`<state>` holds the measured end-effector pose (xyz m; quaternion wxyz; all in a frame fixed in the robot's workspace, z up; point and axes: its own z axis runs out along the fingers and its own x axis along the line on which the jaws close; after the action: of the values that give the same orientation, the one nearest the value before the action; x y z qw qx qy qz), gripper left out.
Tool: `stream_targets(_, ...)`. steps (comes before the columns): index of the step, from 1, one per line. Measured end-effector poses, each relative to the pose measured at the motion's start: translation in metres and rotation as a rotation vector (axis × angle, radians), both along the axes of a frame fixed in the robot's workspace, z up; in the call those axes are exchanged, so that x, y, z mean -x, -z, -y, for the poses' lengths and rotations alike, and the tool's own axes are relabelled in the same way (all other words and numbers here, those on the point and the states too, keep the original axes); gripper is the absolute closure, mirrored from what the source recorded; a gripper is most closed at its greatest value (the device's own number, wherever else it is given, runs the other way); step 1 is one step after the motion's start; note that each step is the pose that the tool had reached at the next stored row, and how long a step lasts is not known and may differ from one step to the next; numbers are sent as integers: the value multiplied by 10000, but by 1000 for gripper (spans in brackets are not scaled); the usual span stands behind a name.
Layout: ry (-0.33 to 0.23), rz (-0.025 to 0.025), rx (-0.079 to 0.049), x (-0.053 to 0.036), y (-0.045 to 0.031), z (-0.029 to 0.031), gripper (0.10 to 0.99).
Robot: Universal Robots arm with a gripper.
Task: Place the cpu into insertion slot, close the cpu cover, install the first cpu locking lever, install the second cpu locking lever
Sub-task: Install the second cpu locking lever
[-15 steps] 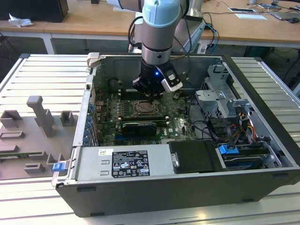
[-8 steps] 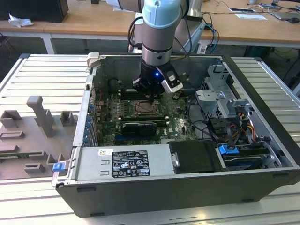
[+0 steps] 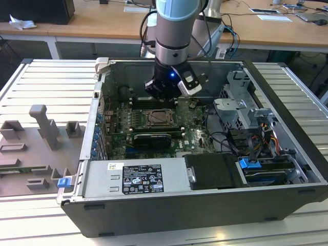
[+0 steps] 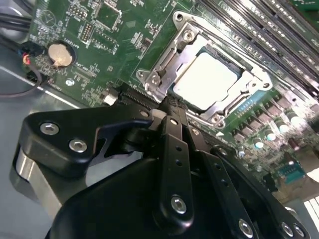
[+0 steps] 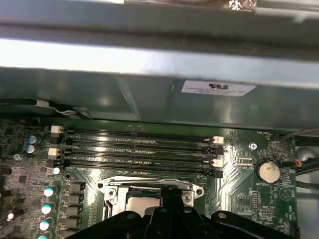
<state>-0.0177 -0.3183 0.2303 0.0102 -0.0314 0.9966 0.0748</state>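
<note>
Item: cpu (image 4: 203, 79), pale silver-grey square, seated flat in the insertion slot (image 4: 234, 102) on the green motherboard (image 4: 99, 30); also seen in the first wrist view (image 5: 142, 203) and as the socket square in the exterior view (image 3: 159, 118).

Cpu cover (image 4: 169, 67): silver frame plate, lying down around the cpu, its metal top showing through the square opening.

Gripper (image 4: 168, 102): black fingers drawn together to a narrow tip, nothing between them, poised just beside the cover's edge. In the exterior view the gripper (image 3: 166, 95) hangs just above the socket, on the side away from the camera.

Beside the socket: four long memory slots (image 5: 139, 149). A round coin cell (image 5: 267, 171) lies further along the board, past the ends of those slots.

Surround: open dark computer case (image 3: 169, 210), lying on its side, with a labelled power supply (image 3: 138, 178) on the socket's near side and a drive cage with cables (image 3: 256, 133) toward the exterior view's right.

Surface: ribbed grey metal table (image 3: 46, 77); a grey moulded fixture tray (image 3: 36, 148) rests on it at the exterior view's left of the case.

Room: wooden desks (image 3: 107, 20) behind, with papers on them.
</note>
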Motion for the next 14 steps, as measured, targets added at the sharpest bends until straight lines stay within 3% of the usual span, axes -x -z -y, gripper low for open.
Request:
stream_targets(1,-1,-1,2,0,-32,1,980)
stream_targets(5,2,0,0,0,-33,41,980)
stream_targets(10,2,-2,-3,0,-32,346,980)
stream_targets(14,3,-4,-73,0,-31,486,980)
